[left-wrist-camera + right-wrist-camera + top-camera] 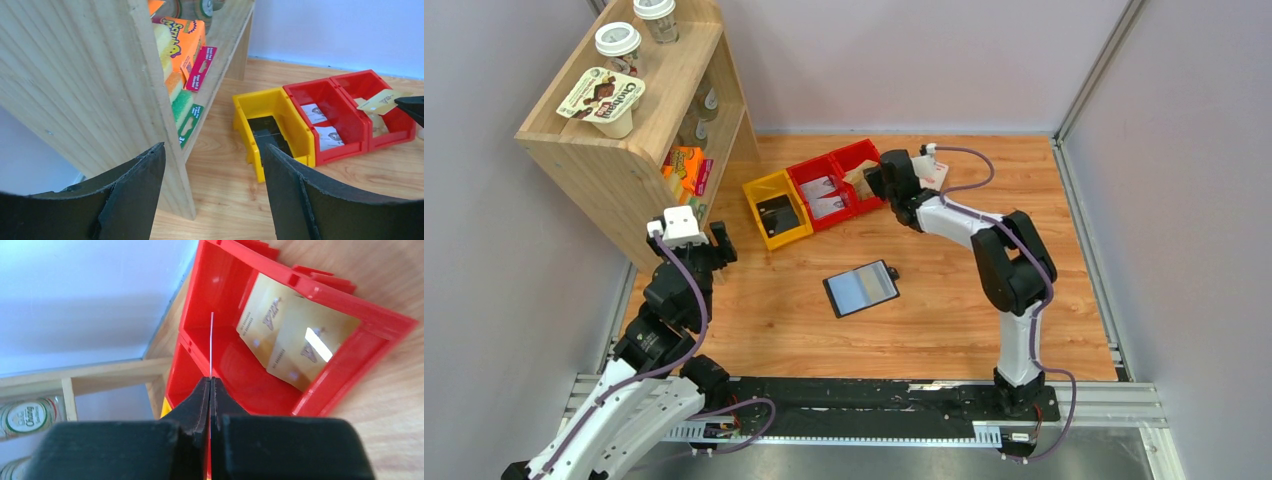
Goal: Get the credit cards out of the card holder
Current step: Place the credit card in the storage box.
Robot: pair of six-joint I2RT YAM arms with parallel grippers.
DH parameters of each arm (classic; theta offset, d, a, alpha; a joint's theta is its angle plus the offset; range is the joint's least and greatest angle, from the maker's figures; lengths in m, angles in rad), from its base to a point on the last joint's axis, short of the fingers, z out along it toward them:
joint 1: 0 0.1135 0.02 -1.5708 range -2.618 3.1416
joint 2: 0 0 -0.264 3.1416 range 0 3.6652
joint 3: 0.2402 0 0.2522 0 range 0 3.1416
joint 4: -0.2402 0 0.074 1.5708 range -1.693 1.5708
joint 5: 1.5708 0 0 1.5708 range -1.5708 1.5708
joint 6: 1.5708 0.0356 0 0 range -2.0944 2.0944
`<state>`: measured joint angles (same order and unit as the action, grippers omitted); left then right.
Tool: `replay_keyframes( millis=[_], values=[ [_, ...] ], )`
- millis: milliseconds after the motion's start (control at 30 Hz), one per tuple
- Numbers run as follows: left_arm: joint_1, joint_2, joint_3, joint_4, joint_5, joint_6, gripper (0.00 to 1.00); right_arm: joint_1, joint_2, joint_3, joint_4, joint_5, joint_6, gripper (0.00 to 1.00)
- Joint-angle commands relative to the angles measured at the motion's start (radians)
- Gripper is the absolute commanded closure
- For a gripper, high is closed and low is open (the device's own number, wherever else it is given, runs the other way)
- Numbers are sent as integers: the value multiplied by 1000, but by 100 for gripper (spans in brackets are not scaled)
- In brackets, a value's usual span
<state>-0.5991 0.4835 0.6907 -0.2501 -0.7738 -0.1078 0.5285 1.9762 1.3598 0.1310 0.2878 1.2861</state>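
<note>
Our right fingers point(197, 400) pinch a thin tan credit card point(212, 345) over the red plastic bin point(325, 290); we should lower it inside before letting go. The black bifold card holder point(861, 287) lies open nearer us than the bin; left fingers point(145, 175) gape, empty.

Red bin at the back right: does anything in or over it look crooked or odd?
Nothing damaged. Two credit cards lie overlapped and skewed in the red bin, not squared up. The right gripper pinches a third card edge-on above it, so it shows as a thin line.
</note>
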Motion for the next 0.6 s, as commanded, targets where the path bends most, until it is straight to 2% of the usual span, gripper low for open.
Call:
replay_keyframes(
  millis=[0, 267, 467, 567],
  values=[
    [19, -6, 0, 20, -32, 23, 21, 11, 73, 120, 16, 165, 88, 100],
    [28, -16, -7, 17, -12, 8, 21, 10, 156, 176, -20, 272, 174, 100],
    [30, -26, -11, 20, -7, 0, 21, 13, 240, 265, -112, 225, 223, 100],
    [32, -28, -13, 20, -9, 0, 21, 13, 256, 274, -128, 197, 237, 92]
  ],
)
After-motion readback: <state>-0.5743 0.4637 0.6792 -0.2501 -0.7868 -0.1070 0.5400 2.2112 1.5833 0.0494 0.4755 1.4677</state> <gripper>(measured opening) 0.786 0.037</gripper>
